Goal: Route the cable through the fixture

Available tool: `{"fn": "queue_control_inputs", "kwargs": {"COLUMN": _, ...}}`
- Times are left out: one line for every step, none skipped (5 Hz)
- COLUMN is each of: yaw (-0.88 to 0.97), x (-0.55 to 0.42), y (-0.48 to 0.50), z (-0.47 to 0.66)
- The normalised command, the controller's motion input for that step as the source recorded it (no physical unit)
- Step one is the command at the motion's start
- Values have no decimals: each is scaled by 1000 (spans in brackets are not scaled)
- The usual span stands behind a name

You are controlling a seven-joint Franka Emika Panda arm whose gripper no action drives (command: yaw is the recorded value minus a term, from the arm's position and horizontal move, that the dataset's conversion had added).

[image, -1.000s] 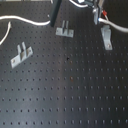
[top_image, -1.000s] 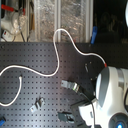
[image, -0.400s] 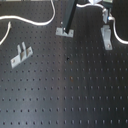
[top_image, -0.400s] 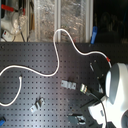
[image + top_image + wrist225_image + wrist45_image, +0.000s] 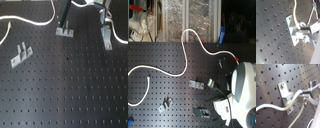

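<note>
The cable (image 5: pixel 193 47) lies in loose curves across the black perforated tabletop (image 5: pixel 70 95); in the second exterior view it runs from a free end at that view's lower left, loops up near the back edge, and comes down toward the arm at the second exterior view's right. In the first wrist view the cable (image 5: pixel 278 109) crosses right over a bracket (image 5: pixel 285 95) and runs into the end effector (image 5: pixel 306 95), whose jaws appear closed on it. Whether the cord sits inside the bracket's slot or only lies over it, I cannot tell.

The fixture (image 5: pixel 106 36), narrow with a forked top, stands at the first exterior view's upper right, with a stretch of cable close beside it. Two wider brackets, one (image 5: pixel 65 31) near the back and one (image 5: pixel 20 54) at the first exterior view's left, stand apart from it.

My judgement: the cable is grasped and brought to the bracket area, but seating it through the fork looks unfinished; lowering and pulling it through remains.
</note>
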Motion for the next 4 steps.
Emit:
{"fn": "queue_control_inputs", "kwargs": {"yaw": 474, "x": -12, "y": -4, "z": 0}}
{"fn": "queue_control_inputs", "kwargs": {"yaw": 249, "x": -38, "y": -8, "z": 22}}
{"fn": "queue_control_inputs", "kwargs": {"yaw": 0, "x": -101, "y": -168, "z": 62}}
{"fn": "queue_control_inputs", "kwargs": {"yaw": 0, "x": -148, "y": -145, "z": 94}}
